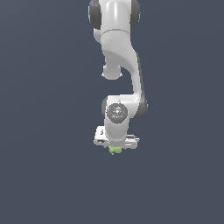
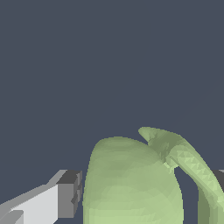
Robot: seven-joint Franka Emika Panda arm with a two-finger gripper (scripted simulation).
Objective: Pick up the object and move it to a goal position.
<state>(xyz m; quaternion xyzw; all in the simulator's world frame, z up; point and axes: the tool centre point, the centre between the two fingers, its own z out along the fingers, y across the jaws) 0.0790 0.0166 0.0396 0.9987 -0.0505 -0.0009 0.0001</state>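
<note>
The object (image 2: 131,183) sits right between the claw (image 1: 115,150)'s two fingers (image 2: 68,194), which look spread around it with a small gap on the visible side, so not pinching yet as far as I can tell. It looks like a small, rigid, probably light lump with a curved stem-like bit, so I'd squeeze the fat rounded body, not that thin arc.

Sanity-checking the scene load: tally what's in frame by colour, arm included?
Pale lime-green: 1, the lumpy object, sitting between the fingers of the claw.
White with dark grey joints: 1, the robot arm, claw included.
Total: 2 things, on a plain dark grey-blue background. No goal marker shows in either view.
</note>
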